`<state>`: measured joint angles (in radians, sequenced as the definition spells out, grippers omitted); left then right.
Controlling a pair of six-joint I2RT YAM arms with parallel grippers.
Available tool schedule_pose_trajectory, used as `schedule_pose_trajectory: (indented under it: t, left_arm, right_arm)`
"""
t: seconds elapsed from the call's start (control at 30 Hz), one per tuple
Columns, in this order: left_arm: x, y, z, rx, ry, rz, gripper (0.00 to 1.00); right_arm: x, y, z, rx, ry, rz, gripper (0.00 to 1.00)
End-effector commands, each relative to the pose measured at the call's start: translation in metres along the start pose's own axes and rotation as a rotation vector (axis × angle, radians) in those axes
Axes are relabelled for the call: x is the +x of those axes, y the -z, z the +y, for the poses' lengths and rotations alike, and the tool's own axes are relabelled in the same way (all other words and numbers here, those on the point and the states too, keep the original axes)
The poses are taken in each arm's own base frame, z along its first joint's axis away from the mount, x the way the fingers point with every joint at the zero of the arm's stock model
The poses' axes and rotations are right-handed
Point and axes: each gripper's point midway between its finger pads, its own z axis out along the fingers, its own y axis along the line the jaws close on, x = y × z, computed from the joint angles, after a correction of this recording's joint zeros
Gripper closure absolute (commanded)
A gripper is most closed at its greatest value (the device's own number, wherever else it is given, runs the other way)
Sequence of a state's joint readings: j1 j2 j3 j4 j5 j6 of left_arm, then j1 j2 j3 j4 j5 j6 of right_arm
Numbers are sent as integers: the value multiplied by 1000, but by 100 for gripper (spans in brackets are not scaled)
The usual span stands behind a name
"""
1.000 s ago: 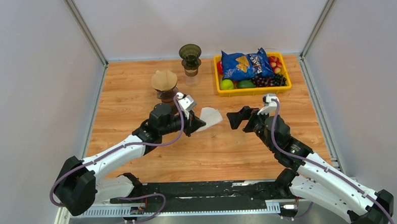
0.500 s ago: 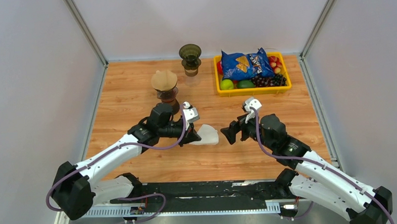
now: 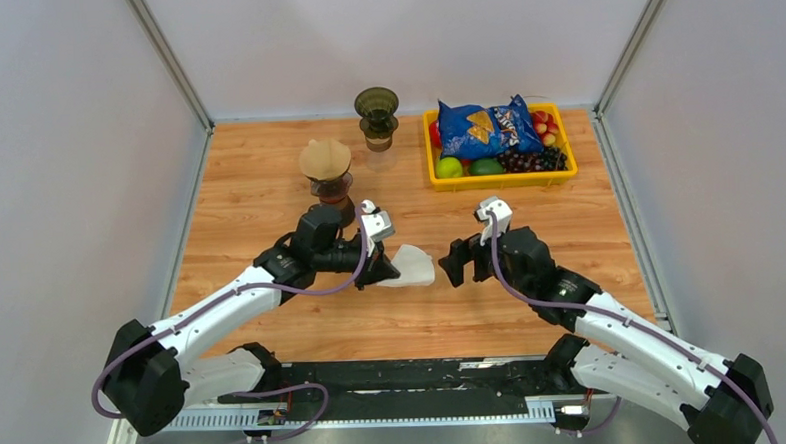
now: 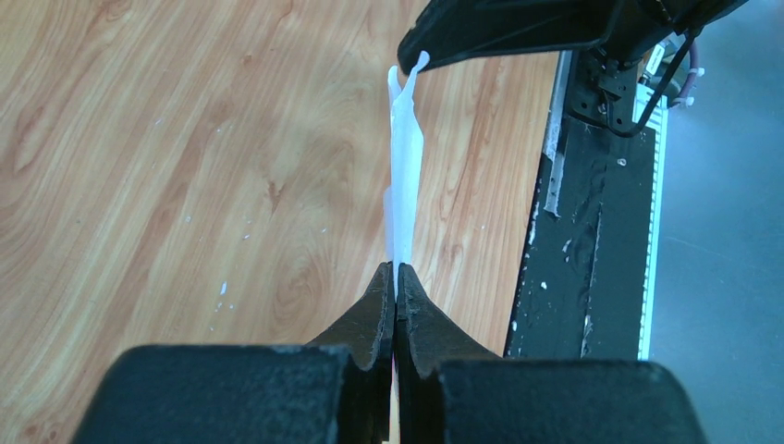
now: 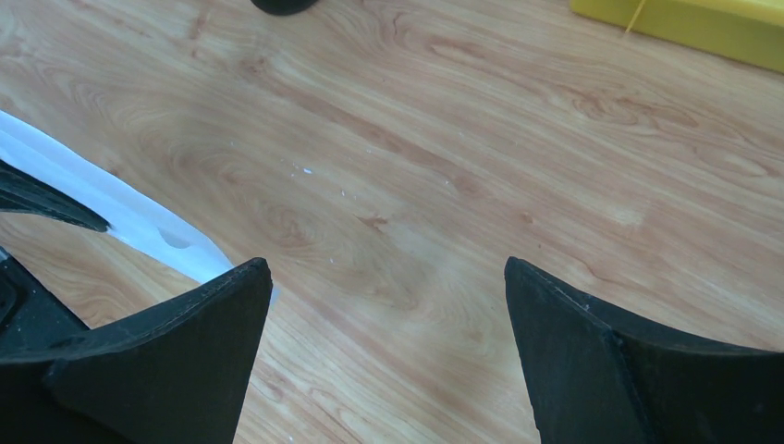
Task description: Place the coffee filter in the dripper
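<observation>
My left gripper is shut on one edge of the white paper coffee filter, which it holds edge-up above the table's middle. In the left wrist view the filter runs straight out from the closed fingertips of that gripper to a black finger of the other arm. My right gripper stands wide open just right of the filter. In its wrist view this gripper has nothing between its fingers, and the filter ends beside the left one. An empty dark dripper stands at the back.
A second dripper with a brown filter sits on a carafe just behind my left gripper. A yellow bin at the back right holds a blue chip bag and fruit. Grey walls close in three sides.
My left gripper carried the filter nearer and slightly left, then held. The right gripper swung left and nearer until its open fingers reached the filter's free edge.
</observation>
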<state>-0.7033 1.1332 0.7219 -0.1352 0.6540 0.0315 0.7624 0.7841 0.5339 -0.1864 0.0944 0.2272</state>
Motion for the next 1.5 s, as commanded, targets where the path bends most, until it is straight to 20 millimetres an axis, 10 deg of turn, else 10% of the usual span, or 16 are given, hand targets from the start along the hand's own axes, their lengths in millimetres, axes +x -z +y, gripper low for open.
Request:
schedule_pose_trajectory:
  t: [0.0,0.33,0.83,1.47]
  left_arm:
    - [-16,5,-5,12,-29,-72,100]
    - [-15,4,6,-53,1,-63,100]
    - [-9,2,5,-41,13,-40,100]
    - [-10,-1,3,-18,33,-44,100]
  right_arm:
    - [3,-5,14,-63,-12,39,0]
    - [6,0,33,-176,-6,62,0]
    - [-4,-1,2,16,-38,27,0]
    - [-4,-7,31,-144,-16,61,0]
